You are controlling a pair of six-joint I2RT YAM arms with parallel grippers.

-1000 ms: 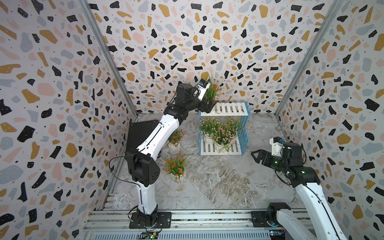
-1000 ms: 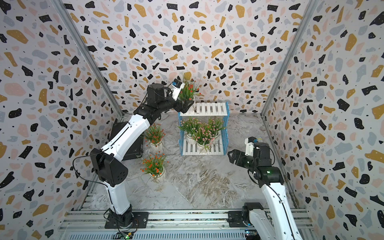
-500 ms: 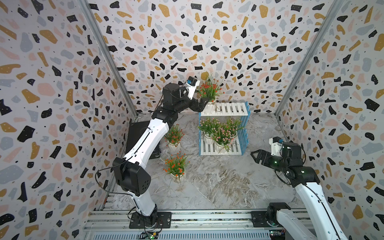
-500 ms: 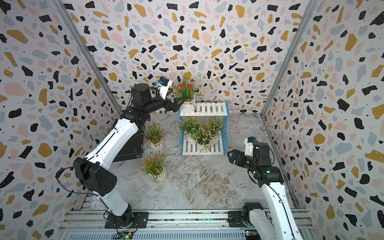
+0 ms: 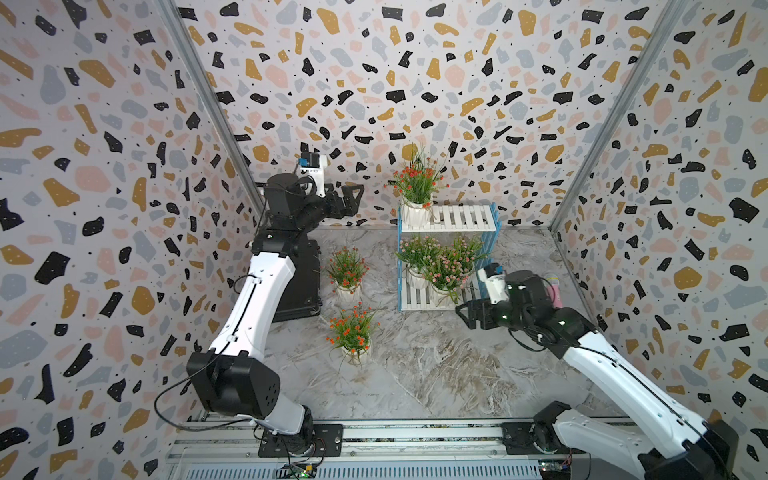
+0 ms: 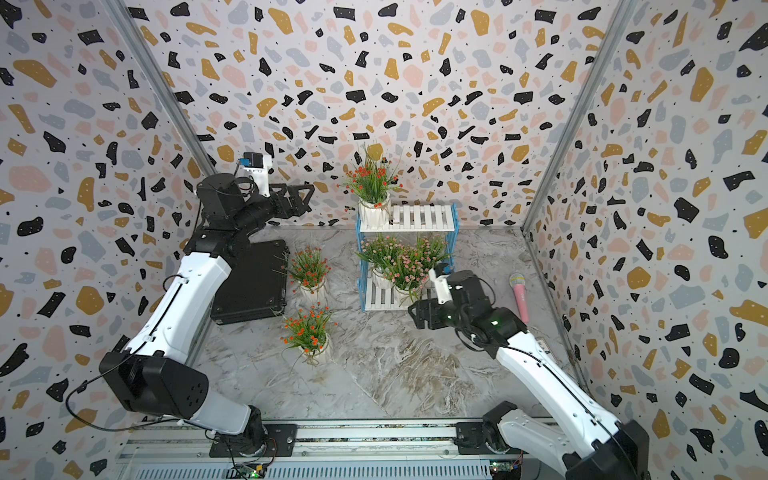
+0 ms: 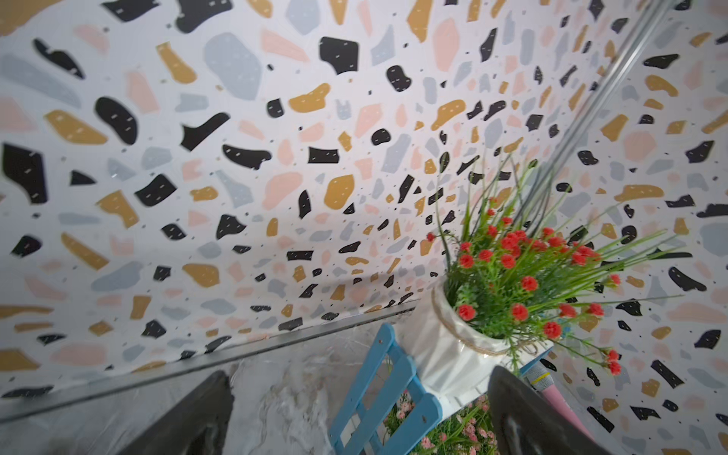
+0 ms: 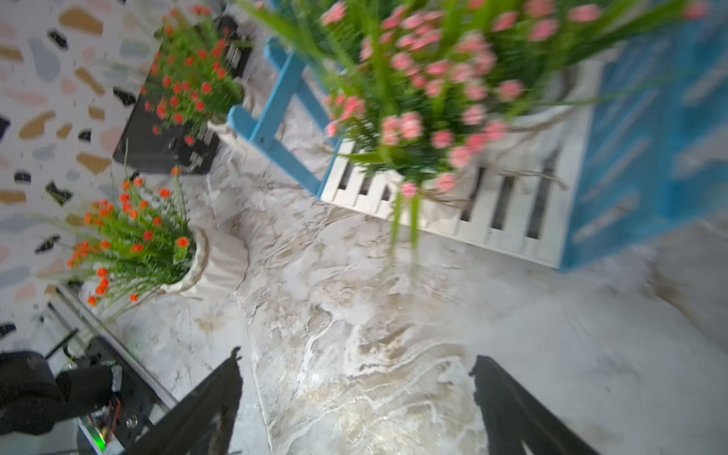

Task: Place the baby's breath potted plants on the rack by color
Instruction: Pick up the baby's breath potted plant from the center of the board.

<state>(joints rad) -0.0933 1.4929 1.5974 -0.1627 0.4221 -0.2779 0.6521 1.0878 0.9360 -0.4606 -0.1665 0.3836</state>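
Left hand withdrawn, microphone beside rack

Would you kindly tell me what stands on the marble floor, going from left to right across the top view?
Black case → nearest red-flowered plant → rack → pink microphone. The other floor plant lines up with it, so I omit it.

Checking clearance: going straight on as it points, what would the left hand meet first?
The left hand would probably meet the red-flowered plant on top of the rack; depth is unclear.
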